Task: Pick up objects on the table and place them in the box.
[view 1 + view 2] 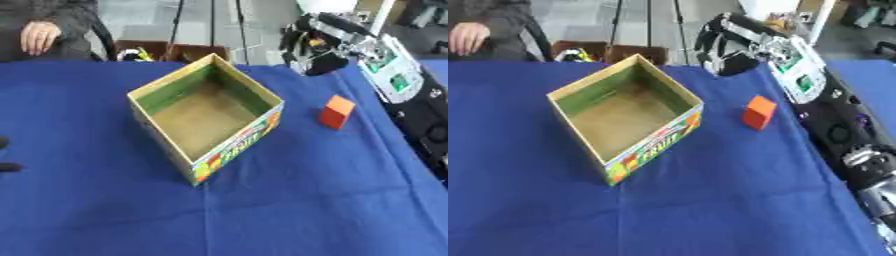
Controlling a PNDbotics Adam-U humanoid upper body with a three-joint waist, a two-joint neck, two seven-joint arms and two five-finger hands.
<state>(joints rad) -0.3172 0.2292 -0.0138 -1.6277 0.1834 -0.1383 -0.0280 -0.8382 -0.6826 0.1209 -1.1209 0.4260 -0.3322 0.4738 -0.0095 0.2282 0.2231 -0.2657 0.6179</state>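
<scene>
An open cardboard box (150,93) with a green inner wall and fruit print stands empty in the middle of the blue table (105,210). To its right an orange block (336,112) stands on the cloth. My right hand (730,46) hangs above the far table edge, beyond the block and apart from it. Its fingers are loosely bent downward and I see nothing in them. Of my left hand (7,167) only dark fingertips show at the left edge.
Behind the far table edge stand brown boxes (175,51) with small items. A person's hand (38,36) rests off the table at the far left. My right forearm (833,125) runs along the table's right edge.
</scene>
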